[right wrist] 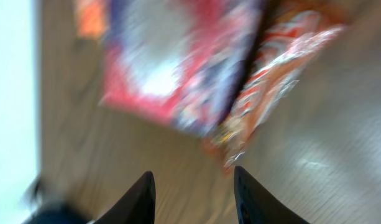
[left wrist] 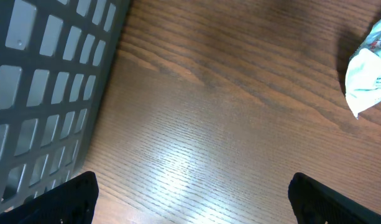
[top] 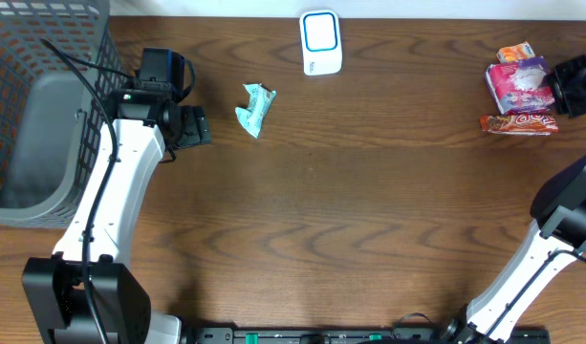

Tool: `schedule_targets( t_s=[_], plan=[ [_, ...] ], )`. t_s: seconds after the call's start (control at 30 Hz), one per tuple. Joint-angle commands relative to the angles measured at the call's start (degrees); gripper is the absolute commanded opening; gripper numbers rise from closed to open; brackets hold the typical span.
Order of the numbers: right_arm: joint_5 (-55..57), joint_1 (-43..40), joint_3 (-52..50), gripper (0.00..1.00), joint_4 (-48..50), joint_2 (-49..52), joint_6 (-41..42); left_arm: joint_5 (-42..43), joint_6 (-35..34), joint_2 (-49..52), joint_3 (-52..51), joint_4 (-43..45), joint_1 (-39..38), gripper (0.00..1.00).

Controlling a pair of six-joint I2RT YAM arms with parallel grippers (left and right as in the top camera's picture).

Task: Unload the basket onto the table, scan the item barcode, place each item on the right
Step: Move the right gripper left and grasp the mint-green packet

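Observation:
A crumpled teal-and-white packet lies on the wooden table, left of centre. It also shows at the right edge of the left wrist view as the packet. My left gripper sits just left of it, open and empty, its fingers wide apart over bare wood. A white barcode scanner stands at the back centre. My right gripper hovers by a pile of snack packets at the far right. In its blurred wrist view the right gripper is open with only wood between the tips, just short of a pink packet and an orange-red packet.
A grey mesh basket fills the back left corner, its wall close beside my left gripper. The pile at the right holds a pink packet, a red packet and a small orange one.

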Motion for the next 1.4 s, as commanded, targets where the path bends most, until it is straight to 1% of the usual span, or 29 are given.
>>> schedule_targets(
  t_s=[0.0, 0.03, 0.07, 0.13, 0.17, 0.2, 0.3, 0.33, 0.4, 0.5, 0.53, 0.77, 0.97, 1.03, 1.13, 1.2, 1.27, 1.37],
  plan=[
    [-16.9, 4.0, 1.3, 0.37, -0.5, -2.5, -9.4, -1.2, 0.3, 0.6, 0.2, -0.1, 0.1, 0.98],
    [-19.4, 5.0, 1.0, 0.38, -0.8, -2.5, -10.9, -1.2, 0.3, 0.6, 0.2, -0.1, 0.1, 0.98],
    [-21.6, 6.5, 0.8, 0.45, -1.5, -2.5, -12.9, -1.2, 0.3, 0.6, 0.3, -0.1, 0.1, 0.98],
    [-22.4, 10.7, 0.6, 0.6, -3.0, -2.5, -16.3, -1.2, 0.3, 0.6, 0.2, -0.1, 0.1, 0.98],
    [-22.4, 12.3, 0.5, 0.65, -3.2, -2.5, -17.8, -1.2, 0.3, 0.6, 0.2, -0.1, 0.1, 0.98],
    [-22.3, 15.5, 0.2, 0.74, -3.5, -2.5, -20.1, -1.2, 0.3, 0.6, 0.2, -0.1, 0.1, 0.98],
    [-20.3, 21.2, -0.3, 0.79, -3.5, -2.5, -21.6, -1.2, 0.3, 0.6, 0.2, -0.1, 0.1, 0.98],
    [-18.5, 23.5, -0.5, 0.8, -3.4, -2.5, -21.6, -1.2, 0.3, 0.6, 0.2, -0.1, 0.1, 0.98],
    [-14.1, 27.6, -0.6, 0.86, -2.7, -2.5, -21.5, -1.2, 0.3, 0.6, 0.2, -0.1, 0.1, 0.98],
    [-6.3, 33.4, -0.6, 0.91, -1.7, -2.5, -21.5, -1.2, 0.3, 0.6, 0.2, -0.1, 0.1, 0.98],
    [-1.9, 37.4, -0.7, 0.99, -0.4, -2.5, -21.5, -1.2, 0.3, 0.6, 0.2, -0.1, 0.1, 0.98],
    [7.5, 49.5, -1.7, 0.99, 7.9, -2.4, -16.9, -1.2, 0.3, 0.6, 0.2, -0.1, 0.1, 0.98],
    [11.1, 57.1, -1.7, 0.99, 15.7, -1.0, -16.0, -1.2, 0.3, 0.6, 0.2, -0.2, 0.1, 0.98],
    [12.6, 59.2, -1.7, 0.99, 17.5, -0.2, -14.4, -1.2, 0.3, 0.6, 0.2, -0.1, 0.1, 0.98],
    [16.0, 61.5, -1.7, 0.99, 19.2, 1.1, -9.4, -1.2, 0.3, 0.6, 0.2, -0.1, 0.1, 0.98],
    [17.7, 62.7, -1.7, 0.96, 20.8, 2.2, -6.8, -1.2, 0.3, 0.6, 0.2, -0.1, 0.1, 0.98],
    [17.7, 63.6, -1.7, 0.94, 23.2, 3.7, -6.5, -1.2, 0.3, 0.6, 0.2, -0.1, 0.1, 0.98],
    [17.9, 65.1, -1.7, 0.94, 26.5, 6.5, -6.5, -1.2, 0.3, 0.6, 0.2, -0.1, 0.1, 0.98]
  ],
)
